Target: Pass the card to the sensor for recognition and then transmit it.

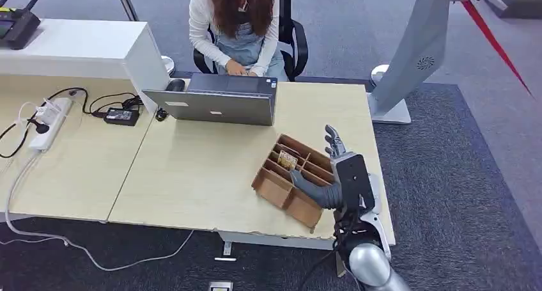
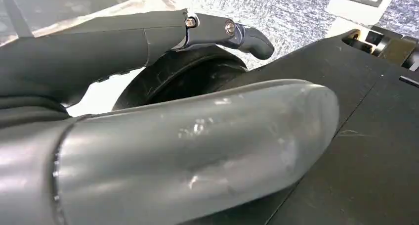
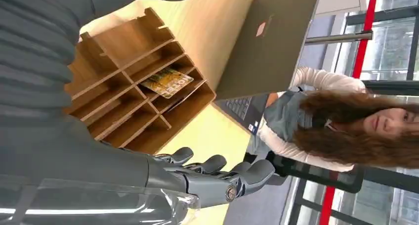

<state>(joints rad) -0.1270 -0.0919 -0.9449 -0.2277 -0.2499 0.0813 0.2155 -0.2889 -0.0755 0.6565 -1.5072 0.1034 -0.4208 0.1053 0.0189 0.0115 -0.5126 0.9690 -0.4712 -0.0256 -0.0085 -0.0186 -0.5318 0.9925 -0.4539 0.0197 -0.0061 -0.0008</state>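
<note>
A wooden divided box [image 1: 291, 179] sits near the front right of the light table. A patterned card [image 1: 287, 159] stands in one of its middle slots; the right wrist view shows the card [image 3: 168, 82] leaning inside the box [image 3: 123, 71]. My right hand [image 1: 326, 173] hovers over the box's right side, fingers spread, thumb reaching down toward the slots, holding nothing. The right hand [image 3: 212, 178] has its fingers extended past the box's edge. My left hand [image 2: 163, 111] hangs low with fingers extended and nothing in it.
A person sits behind an open grey laptop [image 1: 220, 99] at the table's far edge. A power strip [image 1: 48, 121] and a black adapter [image 1: 121, 116] with cables lie at the left. A grey stand [image 1: 409, 54] rises beyond the table's right corner.
</note>
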